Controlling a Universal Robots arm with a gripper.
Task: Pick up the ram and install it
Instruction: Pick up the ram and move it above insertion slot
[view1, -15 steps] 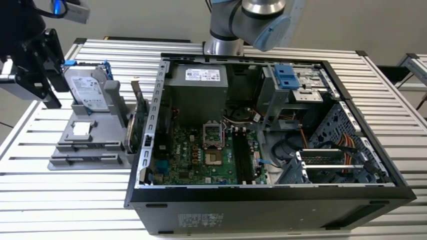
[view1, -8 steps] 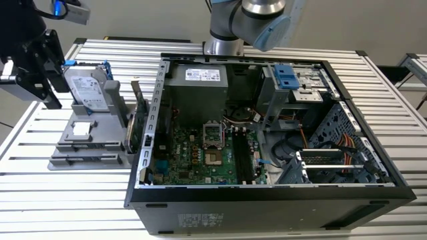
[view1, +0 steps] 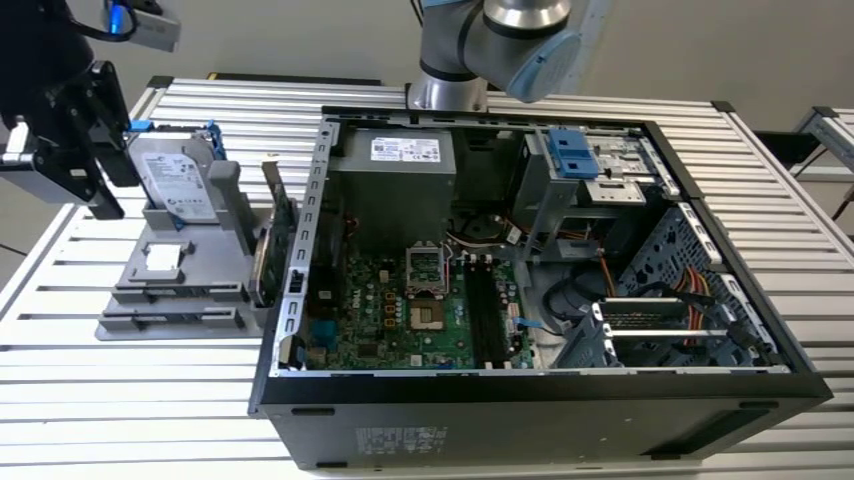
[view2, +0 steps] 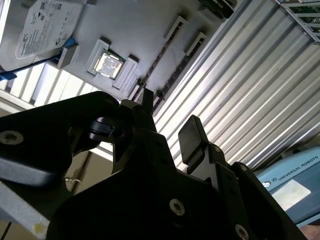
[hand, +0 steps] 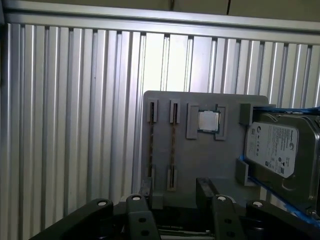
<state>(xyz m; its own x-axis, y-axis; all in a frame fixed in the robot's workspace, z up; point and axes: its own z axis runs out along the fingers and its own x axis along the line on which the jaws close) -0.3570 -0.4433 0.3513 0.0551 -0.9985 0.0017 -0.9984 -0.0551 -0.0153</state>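
- The black two-finger gripper (hand: 175, 187) is wide open with nothing in it. There's just air between the two fingers (hand: 204, 187), and both wrist views agree on that.
- In the first wrist view the gap between the fingertips lines up with one of the long slots in the flat grey plastic holder (hand: 195, 160), but the gripper hangs above it and isn't touching anything.
- The ram (hand: 173, 150) is in that slot, standing on edge. It shows as a thin, long brownish strip, so I can't make out the chips or the board colour from here. The next slot over has a second strip that looks the same.
- A small square silver processor chip (hand: 208, 120) sits in its own pocket on the holder, just beside the slots.
- Past that, a silver hard drive with blue handles (hand: 272, 150) stands tilted at the holder's far end.
- The holder rests on a ribbed aluminium table (hand: 75, 125).
- In the exterior view a wider green expansion card (view1: 263, 262) stands on edge between the holder and the open black computer case (view1: 534, 400).
- Inside the case the green motherboard (view1: 414, 310) lies flat, with its long black slots (view1: 483, 310) towards the exterior view's right.
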